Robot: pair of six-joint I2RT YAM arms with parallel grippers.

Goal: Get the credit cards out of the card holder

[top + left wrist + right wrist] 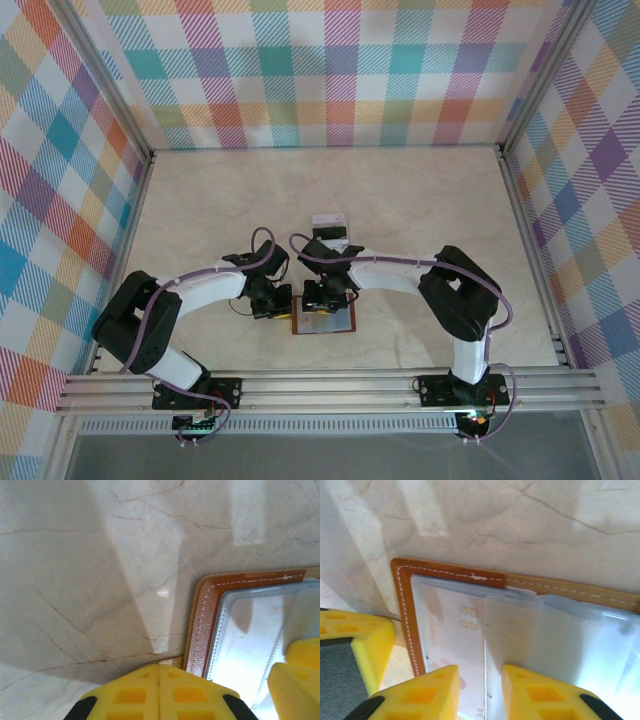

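The wallet [323,322] lies open and flat on the bench [420,200], near the front edge, between the two arms. It has a brown rim, and there are clear pockets inside.

The right wrist view shows a card [452,630] with a little gold chip tucked in one clear pocket. Another card [330,219], white with a dark stripe, lies on the bench farther back, well apart from the wallet. The right arm partly covers it.

The left gripper [159,682] is low at the wallet's left side. Its yellow jaws are pressed tight together with nothing between them. They sit on the bench just beside the brown rim.

The right gripper [480,680] is over the inside of the wallet. Its jaws are a little way apart, a narrow gap. One jaw is over the chip card and the other is over the next pocket, with the pocket's edge between them. I cannot tell if they touch the pocket.
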